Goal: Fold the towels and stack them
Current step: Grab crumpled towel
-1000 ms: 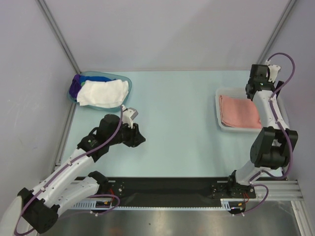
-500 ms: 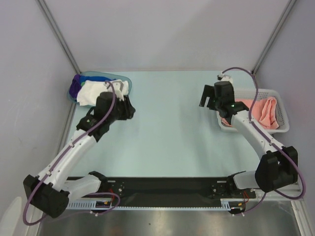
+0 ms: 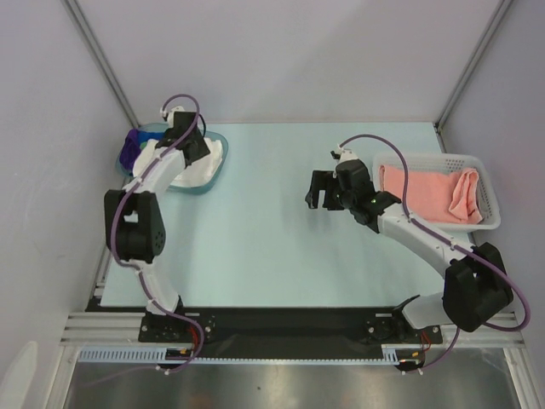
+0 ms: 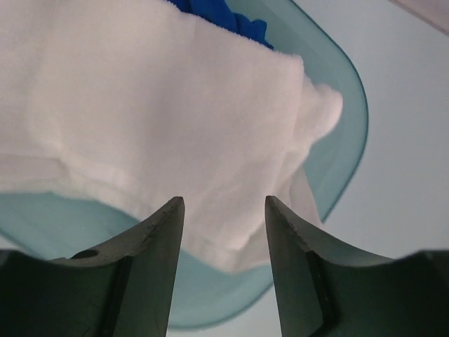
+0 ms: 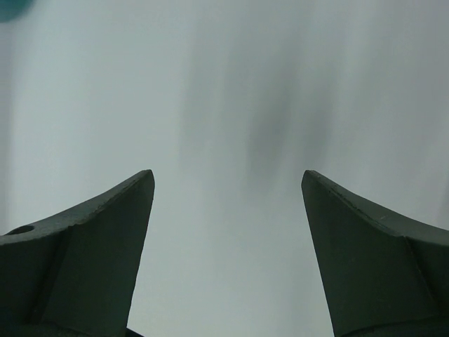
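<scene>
A white towel (image 3: 203,162) lies on top in the translucent blue tub (image 3: 197,188) at the back left, with a purple and blue towel (image 3: 131,150) behind it. My left gripper (image 3: 192,146) hovers over the tub. In the left wrist view it (image 4: 224,210) is open, and the white towel's (image 4: 161,119) hanging edge shows between the fingertips, with blue cloth (image 4: 231,17) beyond. A salmon pink towel (image 3: 426,192) lies in the white mesh basket (image 3: 489,207) at the right. My right gripper (image 3: 322,190) is open and empty over bare table (image 5: 228,105).
The tub's rim (image 4: 340,161) curves just past the left fingers. Grey walls enclose the table on three sides. The basket stands close to the right wall, behind the right forearm. A corner of the tub (image 5: 10,7) shows far off in the right wrist view.
The left arm swung from the table's left middle up to the tub and its jaws widened. The right arm came from over the basket to the table's middle.
</scene>
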